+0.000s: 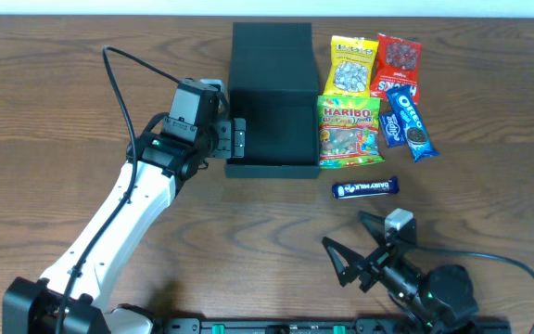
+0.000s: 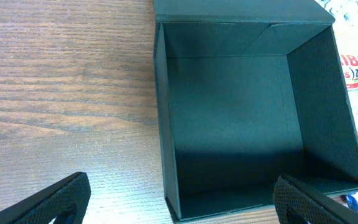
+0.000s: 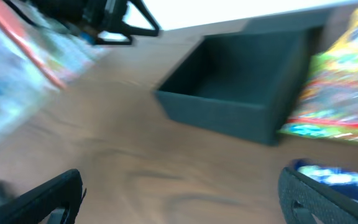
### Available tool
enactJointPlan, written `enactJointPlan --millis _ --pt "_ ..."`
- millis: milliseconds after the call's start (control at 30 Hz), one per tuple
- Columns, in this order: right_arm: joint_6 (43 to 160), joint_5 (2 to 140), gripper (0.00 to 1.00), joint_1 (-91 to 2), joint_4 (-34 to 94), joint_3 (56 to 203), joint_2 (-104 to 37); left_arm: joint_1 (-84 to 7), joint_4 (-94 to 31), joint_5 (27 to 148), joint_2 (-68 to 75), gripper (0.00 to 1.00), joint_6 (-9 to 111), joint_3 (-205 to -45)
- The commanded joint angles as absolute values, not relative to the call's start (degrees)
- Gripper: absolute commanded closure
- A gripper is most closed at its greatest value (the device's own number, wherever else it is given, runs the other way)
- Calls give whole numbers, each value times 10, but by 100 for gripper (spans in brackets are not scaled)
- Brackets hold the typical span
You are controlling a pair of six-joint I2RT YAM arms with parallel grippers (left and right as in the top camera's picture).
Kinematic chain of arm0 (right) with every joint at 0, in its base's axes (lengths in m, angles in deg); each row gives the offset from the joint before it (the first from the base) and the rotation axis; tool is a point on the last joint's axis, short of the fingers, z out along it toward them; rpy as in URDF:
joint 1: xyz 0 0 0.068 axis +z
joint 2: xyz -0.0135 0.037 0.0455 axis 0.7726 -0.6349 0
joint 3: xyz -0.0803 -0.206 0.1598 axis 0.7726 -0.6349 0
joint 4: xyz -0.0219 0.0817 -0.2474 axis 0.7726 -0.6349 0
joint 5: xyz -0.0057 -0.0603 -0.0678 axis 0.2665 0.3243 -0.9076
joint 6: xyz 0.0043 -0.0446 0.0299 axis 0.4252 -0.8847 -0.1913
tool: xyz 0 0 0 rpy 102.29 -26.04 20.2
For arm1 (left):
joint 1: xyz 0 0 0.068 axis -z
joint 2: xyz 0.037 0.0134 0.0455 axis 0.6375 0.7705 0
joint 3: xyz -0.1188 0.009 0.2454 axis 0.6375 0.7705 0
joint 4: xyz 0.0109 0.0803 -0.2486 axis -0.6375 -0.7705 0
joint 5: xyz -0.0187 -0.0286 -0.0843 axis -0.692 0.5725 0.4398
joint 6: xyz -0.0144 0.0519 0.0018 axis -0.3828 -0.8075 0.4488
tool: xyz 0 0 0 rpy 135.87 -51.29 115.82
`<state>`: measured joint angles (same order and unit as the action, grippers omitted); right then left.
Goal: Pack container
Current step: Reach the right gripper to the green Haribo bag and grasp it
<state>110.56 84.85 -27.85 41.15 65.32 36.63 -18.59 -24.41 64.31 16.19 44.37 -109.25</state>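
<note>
The container [image 1: 272, 130] is a dark green-black box, open, with its flap lid [image 1: 272, 46] lying back behind it. In the left wrist view its inside [image 2: 235, 118] is empty. My left gripper [image 1: 238, 139] is open at the box's left wall, with that wall between its fingers [image 2: 185, 205]. My right gripper [image 1: 352, 255] is open and empty near the table's front edge, below a blue Dairy Milk bar [image 1: 366, 187]. The right wrist view is blurred. It shows the box [image 3: 241, 93] ahead of the open fingers [image 3: 185, 193].
Snack packets lie right of the box: a Haribo bag [image 1: 349, 130] touching it, a yellow packet [image 1: 353, 65], a red packet [image 1: 399, 67], an Oreo pack [image 1: 412, 121] and a small blue packet [image 1: 389, 130]. The wooden table [image 1: 82, 56] stretches left.
</note>
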Motion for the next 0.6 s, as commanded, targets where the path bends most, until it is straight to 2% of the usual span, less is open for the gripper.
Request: enactJointPlan --millis 0,67,133,167,200,267,367,567 --pt "1247 908 1 -273 453 655 370 -188 -246 641 159 5 431 -1102" --pt "1238 904 1 -276 560 655 370 -188 -246 641 159 5 431 -1102" --pt "1234 893 3 -289 602 659 366 -188 -246 641 159 5 431 -1102" --pt "1231 888 12 -302 603 665 359 -188 -246 641 159 5 431 -1102" --pt "1219 888 14 -314 603 670 348 -188 -246 641 159 5 431 -1102" --pt "1201 888 10 -343 589 686 316 -188 -246 641 159 5 431 -1102" --pt "1179 888 12 -383 565 713 248 -188 -246 641 159 5 431 -1102" --pt "1051 886 11 -446 532 813 4 -188 -244 641 159 5 418 -1102"
